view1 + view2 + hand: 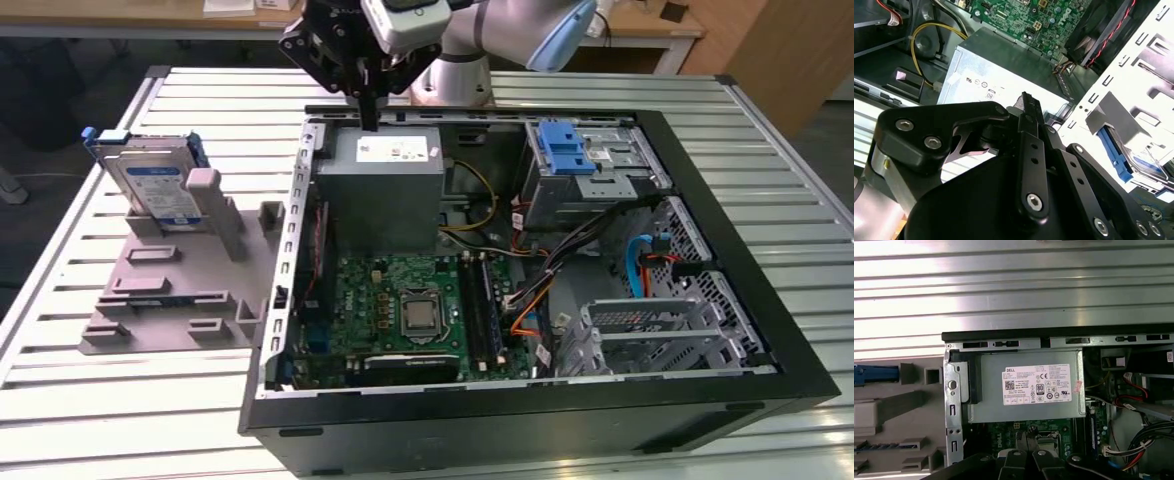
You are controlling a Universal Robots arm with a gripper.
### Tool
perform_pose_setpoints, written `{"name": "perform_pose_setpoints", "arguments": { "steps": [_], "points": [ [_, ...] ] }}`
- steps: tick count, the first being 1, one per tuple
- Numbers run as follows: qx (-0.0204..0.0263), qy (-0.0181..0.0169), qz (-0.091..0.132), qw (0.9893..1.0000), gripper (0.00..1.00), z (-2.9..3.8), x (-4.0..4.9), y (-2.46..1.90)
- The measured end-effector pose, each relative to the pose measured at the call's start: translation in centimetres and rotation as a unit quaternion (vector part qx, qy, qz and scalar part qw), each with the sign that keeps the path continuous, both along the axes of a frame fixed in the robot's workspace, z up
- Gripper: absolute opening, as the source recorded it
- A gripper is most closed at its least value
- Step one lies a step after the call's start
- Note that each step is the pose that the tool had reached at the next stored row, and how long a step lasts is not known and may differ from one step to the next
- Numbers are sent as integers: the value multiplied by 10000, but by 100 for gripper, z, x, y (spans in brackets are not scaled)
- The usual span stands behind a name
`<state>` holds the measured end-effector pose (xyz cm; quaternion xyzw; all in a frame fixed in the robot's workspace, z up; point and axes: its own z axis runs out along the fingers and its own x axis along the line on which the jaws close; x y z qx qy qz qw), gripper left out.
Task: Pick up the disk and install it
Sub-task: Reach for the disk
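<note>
The disk [151, 183], a silver drive with a blue-and-white label in a blue bracket, stands upright in a grey holder [174, 290] on the table, at the exterior view's left of the open computer case [534, 400]. Its blue bracket edge [874, 375] appears in the first wrist view. My gripper [364, 118] hangs over the case's back edge, just above the grey power supply box [380, 185], well apart from the disk. Its fingers are shut together with nothing between them, as seen in both wrist views [1029, 102] [1026, 437].
Inside the case lie the green motherboard [400, 310], loose cables [574, 250] and a metal drive cage with a blue latch [574, 150] at the far right corner. The slatted metal table [107, 400] has free room in front of the grey holder.
</note>
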<state>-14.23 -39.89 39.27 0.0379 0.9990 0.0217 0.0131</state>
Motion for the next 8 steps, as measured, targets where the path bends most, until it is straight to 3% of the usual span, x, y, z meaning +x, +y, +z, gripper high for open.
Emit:
{"name": "perform_pose_setpoints", "arguments": {
  "steps": [8],
  "points": [
    [0,0,0,10000,11,-3,-30,0]
  ]
}}
